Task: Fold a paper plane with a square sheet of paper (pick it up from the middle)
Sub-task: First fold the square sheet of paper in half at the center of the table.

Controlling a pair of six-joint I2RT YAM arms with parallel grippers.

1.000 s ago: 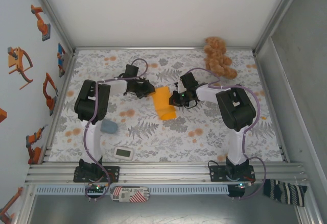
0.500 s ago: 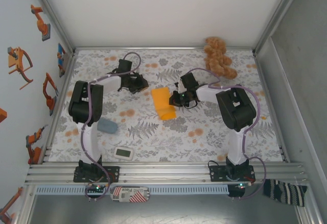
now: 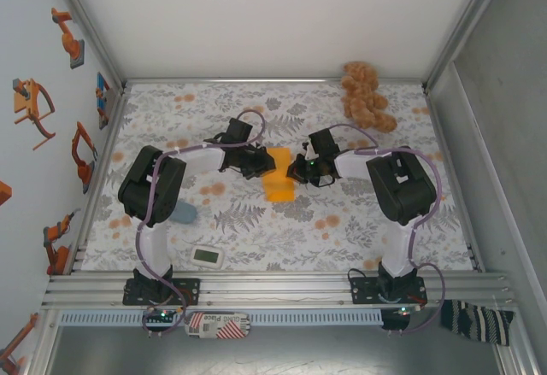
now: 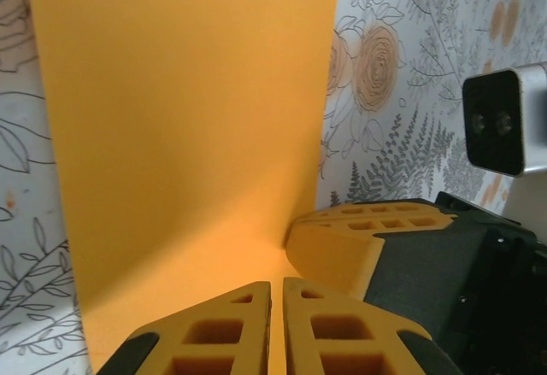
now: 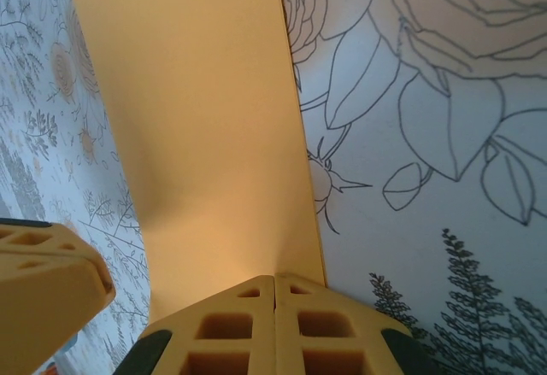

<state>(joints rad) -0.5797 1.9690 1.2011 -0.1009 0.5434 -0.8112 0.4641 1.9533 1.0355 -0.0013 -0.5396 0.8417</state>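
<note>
The square sheet of paper (image 3: 279,185) lies as a narrow, bright orange creased rectangle in the middle of the floral cloth. My left gripper (image 3: 266,164) is slightly open, its tips over the paper's far left part (image 4: 188,119); in the left wrist view the left gripper (image 4: 275,283) shows only a narrow gap. My right gripper (image 3: 296,171) is shut, with its tips (image 5: 274,278) down at the paper's right edge (image 5: 205,119). The two grippers stand close together, and the right gripper's fingers (image 4: 342,238) show in the left wrist view. I cannot tell whether either one pinches the sheet.
A tan-brown plush toy (image 3: 366,96) lies at the back right. A blue-grey lump (image 3: 182,213) and a small white device (image 3: 208,257) sit near the left arm's base. Walls close in the floral cloth (image 3: 282,238) on three sides.
My left gripper swung from the back left, away from the paper, rightward onto the paper's left part. The right gripper stayed at the paper's right edge, shut throughout.
</note>
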